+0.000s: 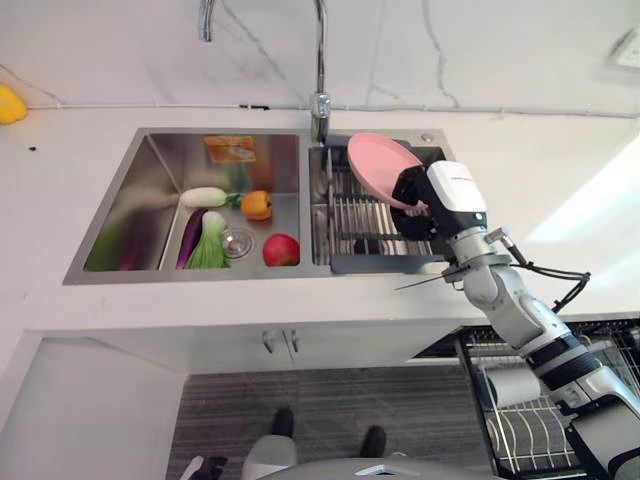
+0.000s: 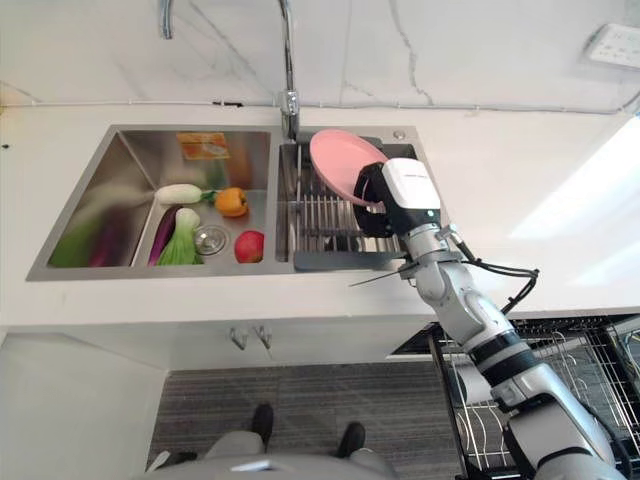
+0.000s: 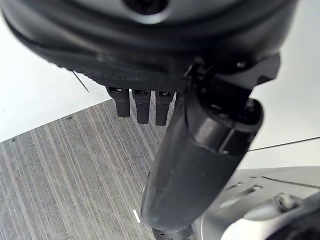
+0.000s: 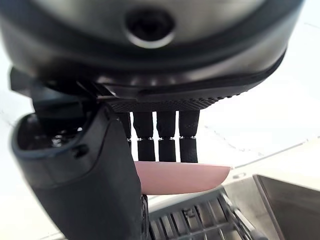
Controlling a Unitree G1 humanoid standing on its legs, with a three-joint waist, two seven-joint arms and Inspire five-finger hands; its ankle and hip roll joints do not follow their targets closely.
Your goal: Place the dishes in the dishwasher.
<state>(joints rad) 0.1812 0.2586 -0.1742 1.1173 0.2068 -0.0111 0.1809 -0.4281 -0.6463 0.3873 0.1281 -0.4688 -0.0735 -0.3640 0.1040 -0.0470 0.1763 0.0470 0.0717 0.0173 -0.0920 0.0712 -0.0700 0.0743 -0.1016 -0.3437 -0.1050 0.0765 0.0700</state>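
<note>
Pink plate [image 1: 380,168], pinched by your right hand [image 1: 412,192] over the sink rack [image 1: 370,225]: pickup step; next, carry it to the dishwasher rack [image 1: 530,420]. Left hand [image 3: 142,107] hangs relaxed, empty.

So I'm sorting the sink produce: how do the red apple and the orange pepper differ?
The red apple is round and plain red; the orange pepper is smaller and lumpier, with a green stem. The apple lies at the basin's near edge, the pepper further back beside the white radish. Both sit loose in the left basin.
</note>
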